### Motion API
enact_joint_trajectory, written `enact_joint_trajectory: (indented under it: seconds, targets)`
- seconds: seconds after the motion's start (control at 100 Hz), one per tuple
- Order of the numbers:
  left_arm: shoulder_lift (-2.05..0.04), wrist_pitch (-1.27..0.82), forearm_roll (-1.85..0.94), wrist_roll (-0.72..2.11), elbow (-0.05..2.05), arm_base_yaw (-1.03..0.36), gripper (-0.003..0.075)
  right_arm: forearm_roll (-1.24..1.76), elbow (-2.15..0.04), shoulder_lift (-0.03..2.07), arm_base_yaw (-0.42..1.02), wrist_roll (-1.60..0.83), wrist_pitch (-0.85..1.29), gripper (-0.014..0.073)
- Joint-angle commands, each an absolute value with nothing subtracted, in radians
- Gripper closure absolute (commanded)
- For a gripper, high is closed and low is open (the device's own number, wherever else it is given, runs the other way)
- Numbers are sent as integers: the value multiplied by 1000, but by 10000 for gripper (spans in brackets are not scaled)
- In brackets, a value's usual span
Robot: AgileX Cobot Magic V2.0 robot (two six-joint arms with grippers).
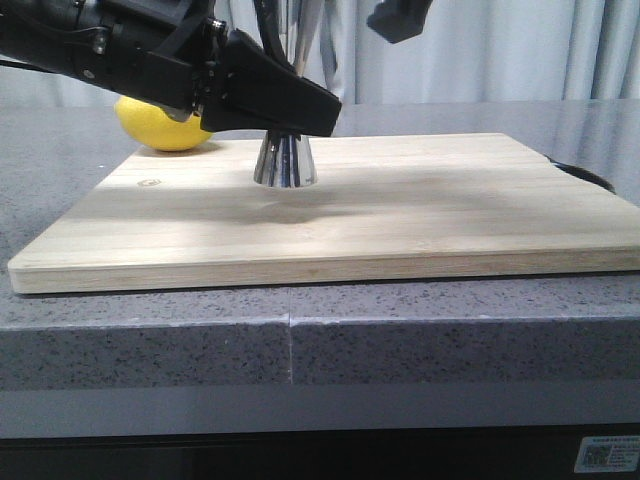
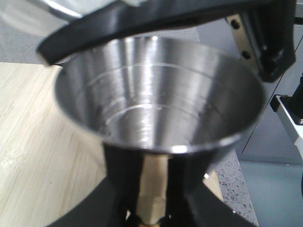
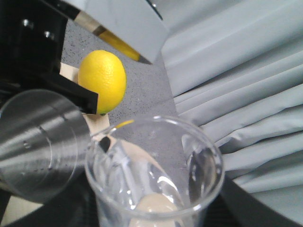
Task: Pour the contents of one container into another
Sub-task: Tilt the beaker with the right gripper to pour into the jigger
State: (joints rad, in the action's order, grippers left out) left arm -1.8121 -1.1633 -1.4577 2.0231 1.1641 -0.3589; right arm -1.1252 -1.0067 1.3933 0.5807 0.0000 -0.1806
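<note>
Front view: the steel jigger [image 1: 285,160] is held upright a little above the wooden cutting board [image 1: 400,210], toward its rear left part, with the left hand [image 1: 285,105] closed round its waist and upper cone from the left. The left wrist view confirms this: the dark fingers [image 2: 123,165] sit on either side of the gold-tinted waist, and the open upper cup fills the picture. Whether there is liquid in the cup cannot be told.

The right wrist view shows the glass beaker [image 3: 156,175] held in the right hand, close above and just beside the jigger's rim [image 3: 38,142]; that hand's own fingers are not clearly visible, so its grip is inferred from the beaker's position. In the front view only a dark part of the right arm [image 1: 400,18] appears at the top edge.

Handling assessment: the beaker is likely light, rigid, smooth and breakable; a moderate grip round its lower wall is best. The jigger is stiff and polished, probably slippery, top-heavy on a small foot; the waist is the sound place to hold it.

Clearances: a lemon [image 1: 165,125] lies on the board's rear left corner, just behind the left arm. The board is open to the right and front; the worktop edge is near the board's front edge.
</note>
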Motion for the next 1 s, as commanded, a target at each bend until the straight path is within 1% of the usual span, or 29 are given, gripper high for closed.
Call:
enact_joint_trajectory:
  seconds: [0.0,0.99]
  targets:
    - [-1757,-1270,-1532,2018,1188,-370,703,-1132,-1041,1352,580,0,-222,409]
    - [-1757,-1270,-1528,2018,1188,-370,703,-1198,-1051,1352,580,0,-211,409]
